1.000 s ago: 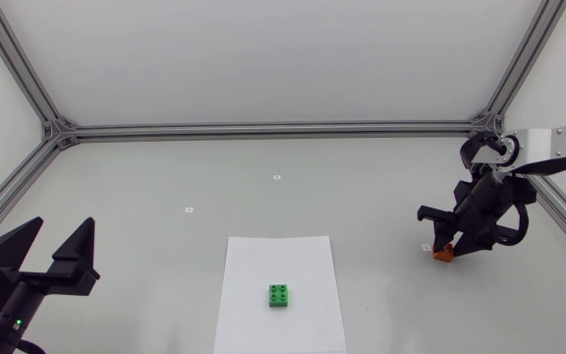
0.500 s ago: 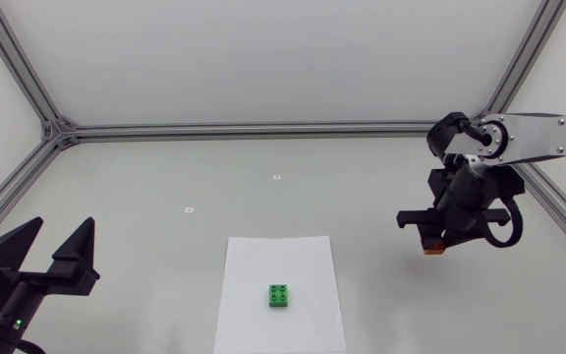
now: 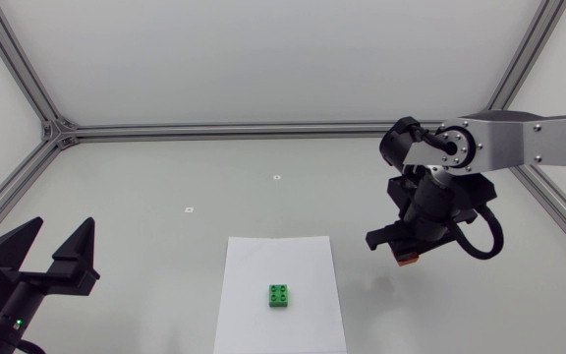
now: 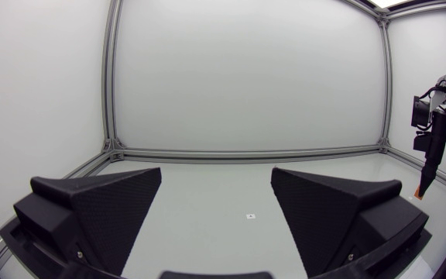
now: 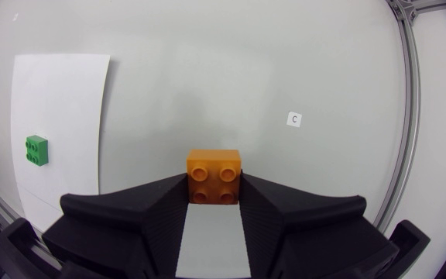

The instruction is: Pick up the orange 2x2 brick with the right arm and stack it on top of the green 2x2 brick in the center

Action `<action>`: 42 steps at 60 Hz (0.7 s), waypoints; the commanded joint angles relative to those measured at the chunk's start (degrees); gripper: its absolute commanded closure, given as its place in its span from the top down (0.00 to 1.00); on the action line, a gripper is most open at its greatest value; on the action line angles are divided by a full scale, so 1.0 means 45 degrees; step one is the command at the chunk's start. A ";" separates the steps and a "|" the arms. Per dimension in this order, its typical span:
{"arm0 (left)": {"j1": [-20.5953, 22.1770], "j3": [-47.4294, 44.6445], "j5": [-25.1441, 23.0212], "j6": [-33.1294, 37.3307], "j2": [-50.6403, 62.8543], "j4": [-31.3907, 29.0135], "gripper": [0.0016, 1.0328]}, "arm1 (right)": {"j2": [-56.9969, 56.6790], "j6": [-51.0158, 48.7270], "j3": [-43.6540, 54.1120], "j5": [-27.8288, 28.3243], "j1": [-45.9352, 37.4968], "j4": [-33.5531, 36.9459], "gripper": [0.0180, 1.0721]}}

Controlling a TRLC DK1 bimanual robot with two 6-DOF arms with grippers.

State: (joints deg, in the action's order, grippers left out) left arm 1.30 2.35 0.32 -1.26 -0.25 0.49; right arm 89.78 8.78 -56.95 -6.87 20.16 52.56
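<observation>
Since the earlier frames, your right arm has been swinging inward from the right side of the counter [image 3: 165, 177] toward the center, carrying its load with it. You are now running the transport step: the pick is complete and the stack is not yet made. The right tool [image 3: 401, 254] is grasping the orange 2x2 brick [image 5: 214, 176], with both fingers pressing on opposite sides, studs facing the wrist camera, and the brick hanging clear of the counter. The green 2x2 brick [image 3: 280, 295] is sitting on the white sheet [image 3: 263, 256] at the center, well apart from the carried brick. The left tool [image 3: 63, 228] is resting released and empty near the left edge. Judging from this layout, you are still needing to carry the orange 2x2 brick directly above the green one, square the edges, then lower and press until the studs are seating.
</observation>
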 commanded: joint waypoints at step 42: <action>-0.0035 -0.0522 -0.0070 0.0162 -0.0100 -0.0168 0.96 | 0.0206 -0.0036 -0.1212 0.0199 0.3918 0.0020 0.06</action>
State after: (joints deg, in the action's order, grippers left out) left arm 1.30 2.35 0.32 -1.26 -0.25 0.49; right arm 89.80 9.13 -61.21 -6.39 36.29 52.51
